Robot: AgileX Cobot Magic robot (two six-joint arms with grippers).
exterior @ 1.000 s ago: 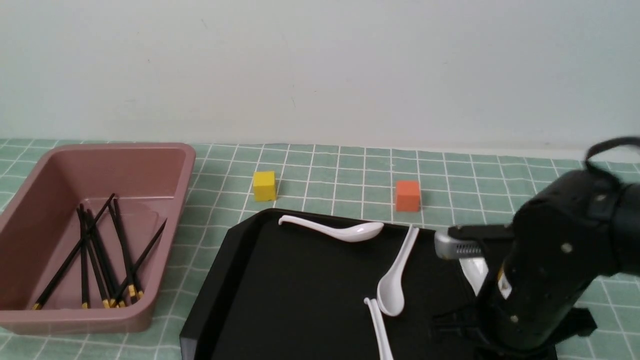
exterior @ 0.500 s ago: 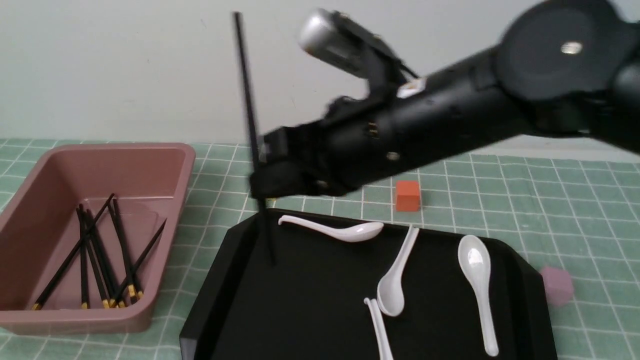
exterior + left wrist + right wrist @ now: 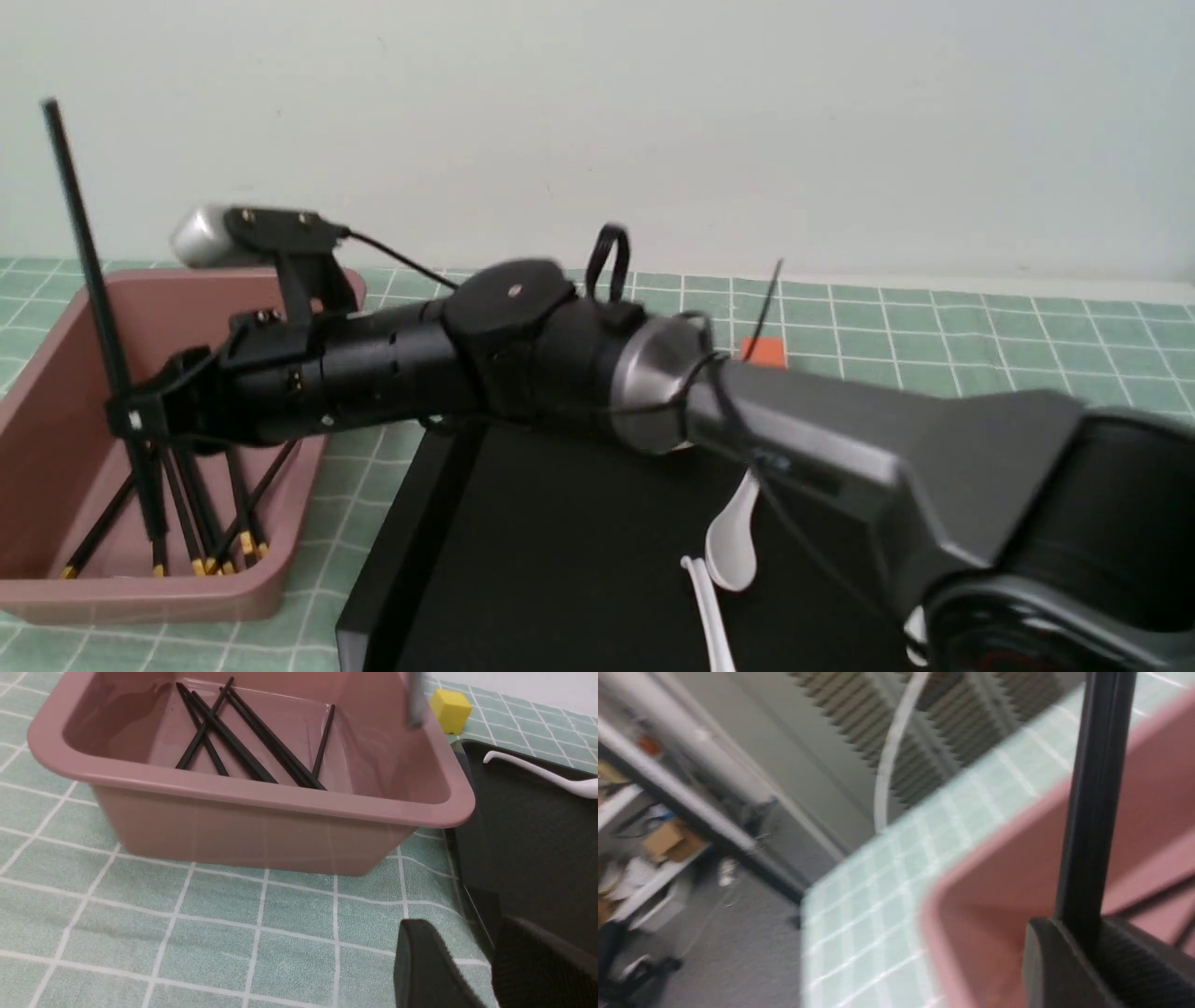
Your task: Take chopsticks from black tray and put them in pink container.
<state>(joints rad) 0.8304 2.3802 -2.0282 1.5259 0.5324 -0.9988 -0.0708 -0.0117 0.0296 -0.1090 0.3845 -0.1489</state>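
- right gripper [image 3: 140,420] clenched on one held chopstick [image 3: 89,261], which stands almost upright, leaning slightly; the right wrist view shows the same black stick [image 3: 1097,788] pinched between the two pads of the gripper [image 3: 1083,938]
- the stick is over the pink container [image 3: 47,392]; its lower end drops in among the others, and whether it touches the bottom cannot be told
- chopsticks [image 3: 201,523] lie crossed in the container, gold bands toward the near wall; the left wrist view shows them [image 3: 243,742] fanned on its floor
- left gripper [image 3: 476,970] released, fingers apart with nothing between them, low over the cloth just beside the container [image 3: 261,826] and the edge of the black tray [image 3: 528,826]
- right arm [image 3: 560,364] reaches across the front view from right to left and hides the far half of the black tray [image 3: 560,560]; a silver wrist camera [image 3: 201,238] sits on top of it
- white spoons [image 3: 733,541] lie on the tray, partly hidden by the arm; one more [image 3: 537,770] shows near the tray's far rim
- orange cube [image 3: 766,350] peeks out behind the arm; yellow cube [image 3: 451,704] stands beyond the container's corner
- surface covered with a green checked cloth [image 3: 934,336]; pale plain wall [image 3: 597,121] behind
- right wrist view, blurred: grey floor [image 3: 714,933] and shelving [image 3: 644,835] past the surface's edge
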